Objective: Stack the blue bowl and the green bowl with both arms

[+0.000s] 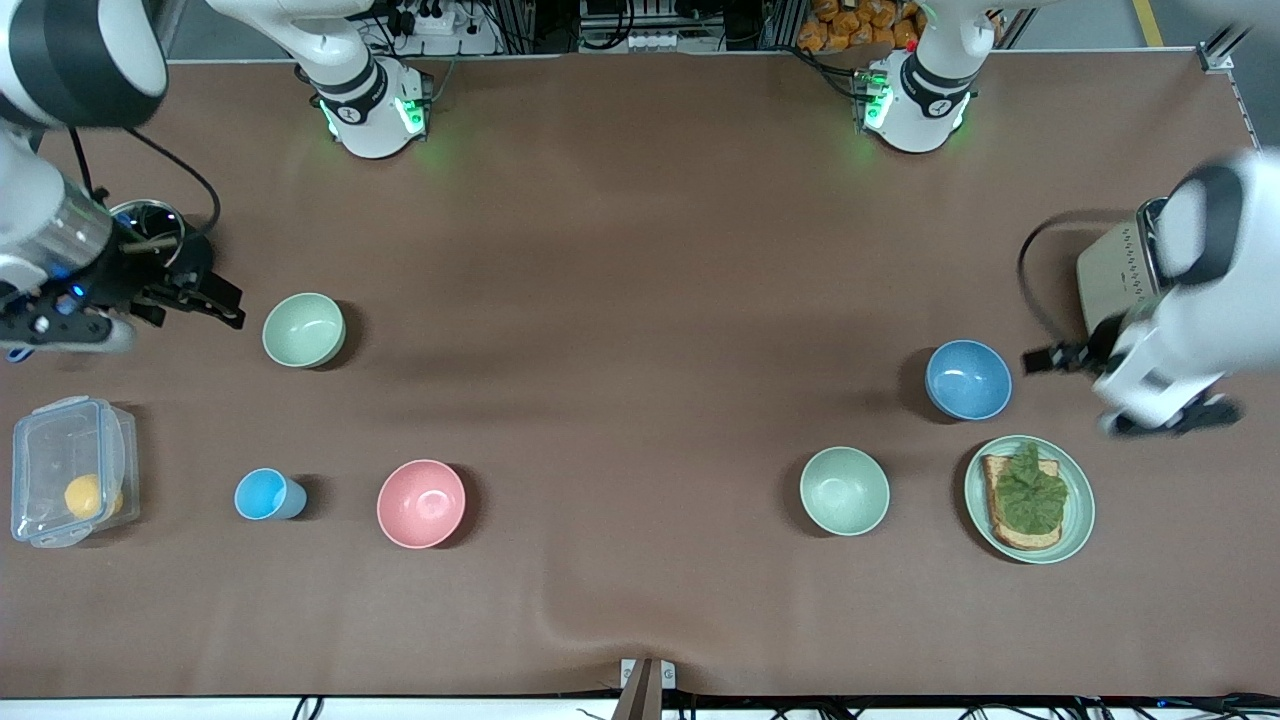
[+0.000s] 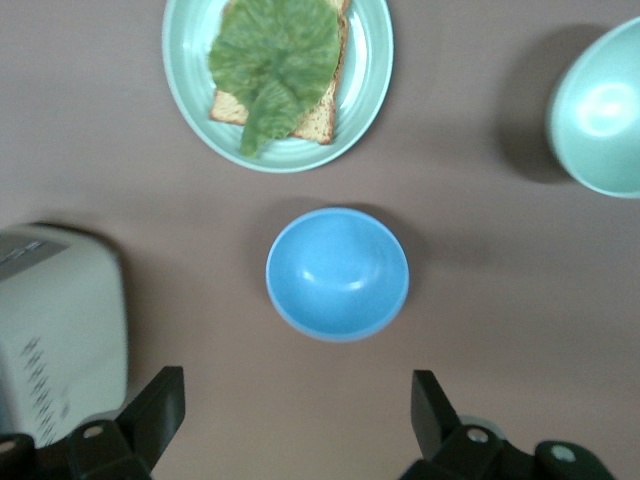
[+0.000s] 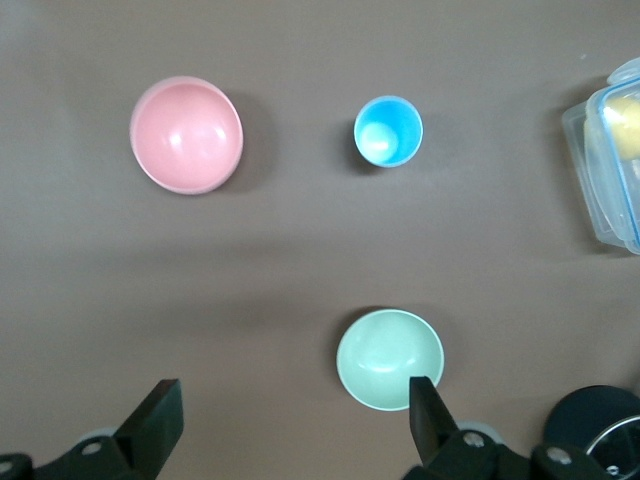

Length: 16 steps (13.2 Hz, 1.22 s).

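Smooth, faintly shiny blue bowl [image 1: 968, 379] and green bowl [image 1: 844, 490]; matt brown cloth [image 1: 640, 250]; clear plastic box [image 1: 68, 470].

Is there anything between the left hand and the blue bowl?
No. In the left wrist view, only bare brown table lies between the open left hand and the blue bowl.

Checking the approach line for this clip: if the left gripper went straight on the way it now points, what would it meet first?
Probably the blue bowl, which sits centred ahead of the open left gripper; height above it is hard to judge.
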Each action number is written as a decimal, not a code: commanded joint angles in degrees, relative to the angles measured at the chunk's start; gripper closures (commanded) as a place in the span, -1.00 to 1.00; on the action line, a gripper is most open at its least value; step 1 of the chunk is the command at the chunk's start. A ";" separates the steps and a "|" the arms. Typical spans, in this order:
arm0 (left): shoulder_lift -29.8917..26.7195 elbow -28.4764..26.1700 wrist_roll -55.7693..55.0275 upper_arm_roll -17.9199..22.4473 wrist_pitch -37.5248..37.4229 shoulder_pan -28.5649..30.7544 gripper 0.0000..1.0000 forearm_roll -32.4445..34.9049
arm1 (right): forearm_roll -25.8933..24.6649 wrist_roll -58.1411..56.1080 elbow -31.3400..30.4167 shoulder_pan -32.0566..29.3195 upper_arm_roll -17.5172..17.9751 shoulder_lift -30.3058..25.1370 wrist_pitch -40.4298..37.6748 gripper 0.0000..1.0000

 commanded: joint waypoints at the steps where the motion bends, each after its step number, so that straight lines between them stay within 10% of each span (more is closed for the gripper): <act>1: 4.11 -0.38 0.97 -0.36 3.16 3.38 -1.00 1.33 | -0.97 -6.42 -2.31 -3.60 0.47 1.69 -0.27 -1.00; 7: 2.89 -16.02 0.97 -0.36 17.47 5.76 -1.00 2.83 | -0.35 -8.01 -15.93 -7.64 0.56 -0.07 8.60 -1.00; 13: 4.73 -20.52 2.20 -0.54 22.07 8.32 -1.00 2.83 | -0.27 -17.66 -30.77 -14.31 0.56 0.81 25.17 -1.00; 16: 5.87 -20.35 2.20 -0.62 22.07 8.23 -0.33 2.65 | 0.26 -21.73 -37.13 -16.08 0.56 3.00 35.58 -0.90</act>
